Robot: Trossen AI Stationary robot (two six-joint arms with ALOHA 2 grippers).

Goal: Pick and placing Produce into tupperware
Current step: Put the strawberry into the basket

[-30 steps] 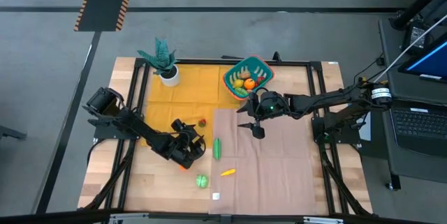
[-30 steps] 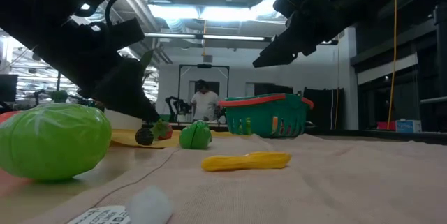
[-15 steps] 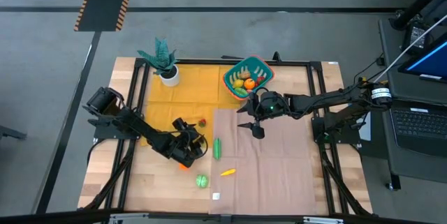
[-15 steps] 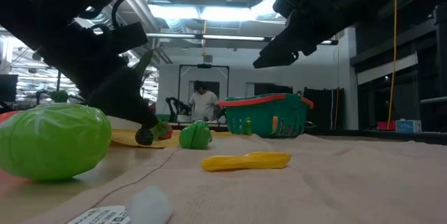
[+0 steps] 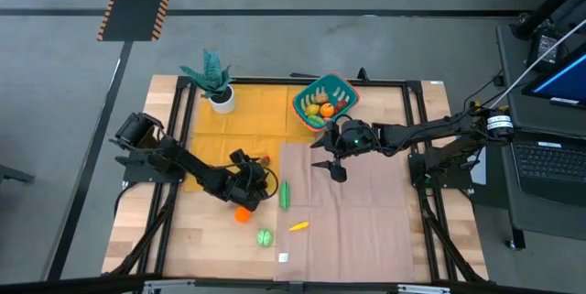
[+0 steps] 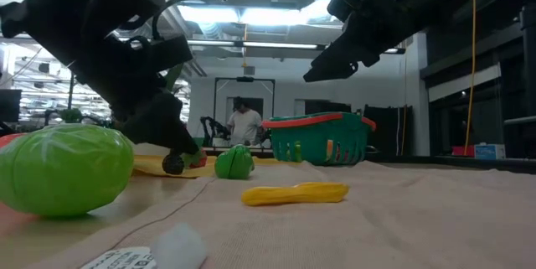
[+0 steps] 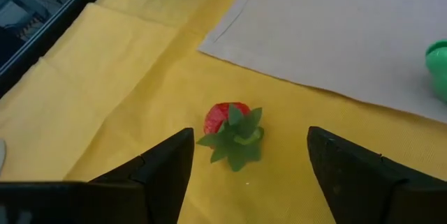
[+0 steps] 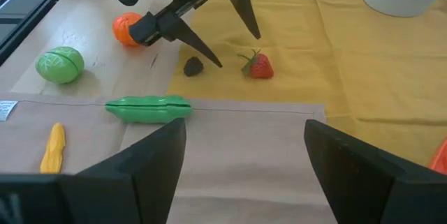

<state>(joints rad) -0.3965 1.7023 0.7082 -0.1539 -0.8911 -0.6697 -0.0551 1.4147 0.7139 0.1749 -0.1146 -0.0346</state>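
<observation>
Left gripper [image 7: 248, 172] sits low over the yellow cloth [image 5: 206, 138], fingers spread wide with the toy strawberry [image 7: 232, 129] centred in the gap and untouched; in the high view the strawberry [image 5: 265, 160] lies at about 1 o'clock from the left gripper [image 5: 252, 177], just beside it; judged step: closing in on this berry for a pick; to do it well, advance along the current line until the red body, not the green leaf cap, is between the pads, drop close to the cloth, then close squarely, since the leaves look floppy and the fruit small enough to squirt out; left arm reaches in from the table's 9 o'clock edge, forearm angled toward centre, wrist pitched down; right gripper [image 5: 335, 168] hovers above the tan cloth [image 5: 357, 212], fingers wide apart, holding nothing, arm stretched in from 3 o'clock, waiting; tupperware [image 5: 341, 85] at about 12 o'clock on the table, already holding several pieces; loose produce: orange fruit [image 5: 242, 212], green round piece [image 5: 265, 236], green pea pod [image 5: 285, 194], yellow piece [image 5: 298, 226]; potted plant [image 5: 216, 81] at 11 o'clock.
</observation>
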